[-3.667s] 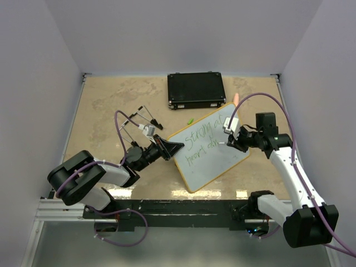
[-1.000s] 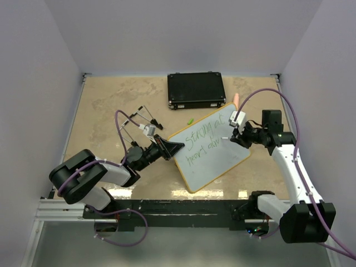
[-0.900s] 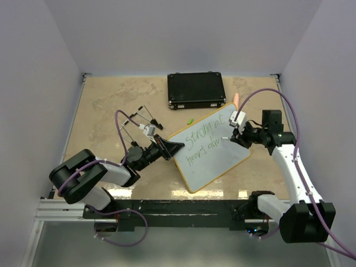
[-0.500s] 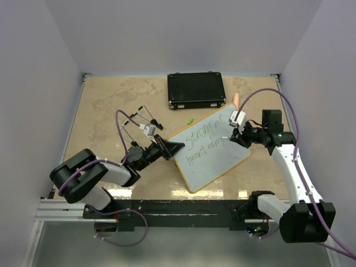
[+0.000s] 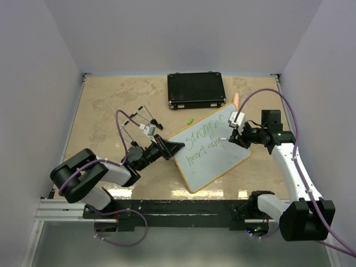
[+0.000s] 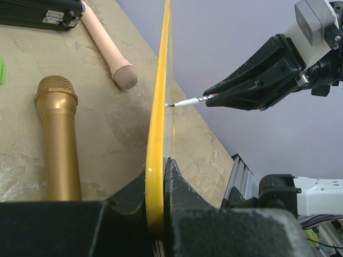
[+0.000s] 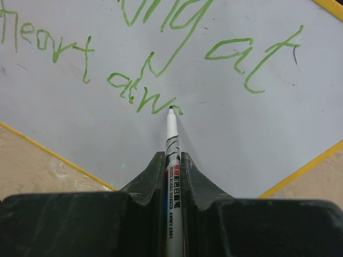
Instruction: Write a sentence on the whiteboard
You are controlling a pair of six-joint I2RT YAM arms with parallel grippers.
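The whiteboard (image 5: 214,161), white with a yellow rim, lies tilted in the middle of the table. My left gripper (image 5: 177,146) is shut on its left rim, which shows edge-on in the left wrist view (image 6: 158,107). Green lettering, the sentence (image 5: 203,143), runs in two lines across it and also shows in the right wrist view (image 7: 161,59). My right gripper (image 5: 233,139) is shut on a white marker (image 7: 172,142). The marker tip touches the board at the end of the lower line.
A black case (image 5: 196,90) lies at the back of the table. A small green cap (image 5: 189,120) lies near the board's upper edge. A black-and-silver folding stand lies left of it. A gold microphone (image 6: 59,134) and a pink one (image 6: 107,51) lie beyond the board.
The right gripper moved the marker right and up along the lower line, adding more green letters after "heart". The left gripper and the board have stayed put.
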